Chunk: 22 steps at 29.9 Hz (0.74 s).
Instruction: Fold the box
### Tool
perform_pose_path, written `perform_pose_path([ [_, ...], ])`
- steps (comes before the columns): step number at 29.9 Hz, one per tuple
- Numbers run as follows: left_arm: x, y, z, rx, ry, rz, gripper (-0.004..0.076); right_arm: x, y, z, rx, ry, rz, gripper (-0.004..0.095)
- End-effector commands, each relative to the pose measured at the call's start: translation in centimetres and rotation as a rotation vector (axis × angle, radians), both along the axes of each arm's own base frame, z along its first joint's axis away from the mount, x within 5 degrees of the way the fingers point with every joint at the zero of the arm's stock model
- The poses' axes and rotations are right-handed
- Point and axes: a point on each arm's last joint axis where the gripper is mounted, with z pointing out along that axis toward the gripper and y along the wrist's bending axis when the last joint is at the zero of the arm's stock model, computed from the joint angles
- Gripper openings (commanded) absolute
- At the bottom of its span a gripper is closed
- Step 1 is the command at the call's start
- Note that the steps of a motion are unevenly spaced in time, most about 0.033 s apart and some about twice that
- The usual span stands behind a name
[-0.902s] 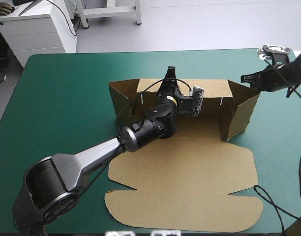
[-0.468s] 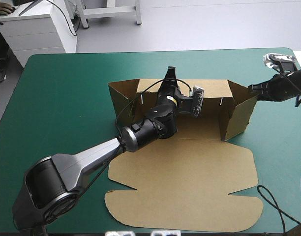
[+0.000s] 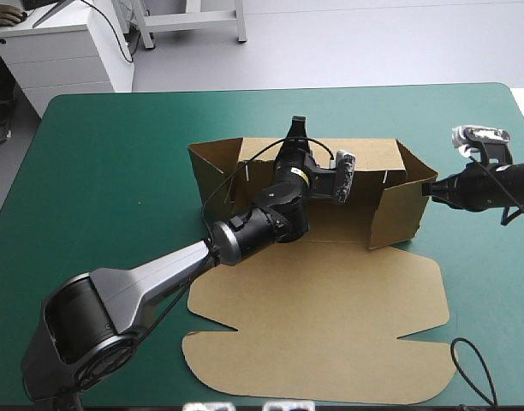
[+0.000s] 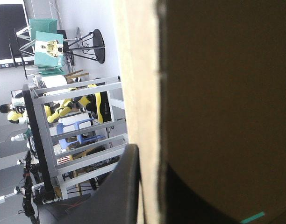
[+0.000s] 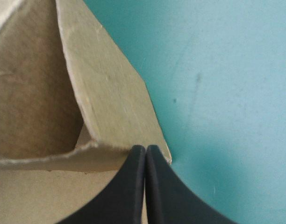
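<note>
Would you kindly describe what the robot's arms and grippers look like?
The left arm has a silver-grey lower segment, black joints beyond it and a small yellow band near the wrist. The right arm is black where it shows. The left gripper and right gripper each have two broad black fin-shaped fingers.

Grey arm (image 3: 159, 270), black joints — black jaws

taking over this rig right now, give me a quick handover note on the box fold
Left end effector: shut on the box, gripping the top edge of its back wall.
Right end effector: shut, tip against the outside of the right side wall, which angles inward.
Done: back wall, left side wall and right side wall are raised.
Left: tuck the walls; the lid panel lies flat on the teal-green cover.
</note>
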Motion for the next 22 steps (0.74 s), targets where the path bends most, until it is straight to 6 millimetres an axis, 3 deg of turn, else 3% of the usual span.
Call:
perform_pose_path([
  [1, -0.5, 0.7, 0.4, -0.038, 0.067, 0.074, -0.0008, -1.3, 0.3, 1.3, -0.003, -0.094, -0.022, -0.0014],
  [9, -0.5, 0.7, 0.4, -0.04, 0.066, 0.07, -0.0008, -2.6, 1.0, 1.6, 0.015, -0.142, -0.031, -0.0013],
  [12, -0.5, 0.7, 0.4, -0.04, 0.066, 0.07, -0.0008, -2.6, 2.5, 1.5, 0.002, -0.146, 0.046, -0.0005],
  [15, -0.5, 0.7, 0.4, -0.039, 0.067, 0.071, -0.0008, -2.4, 4.4, 1.3, -0.047, -0.147, 0.115, 0.0134],
  [18, -0.5, 0.8, 0.4, -0.035, 0.068, 0.079, -0.0008, -2.3, 5.5, 1.0, -0.124, -0.134, 0.1, 0.0361],
  [22, -0.5, 0.9, 0.4, -0.027, 0.071, 0.091, -0.0008, -2.2, 5.6, 0.8, -0.166, -0.096, -0.013, 0.0414],
])
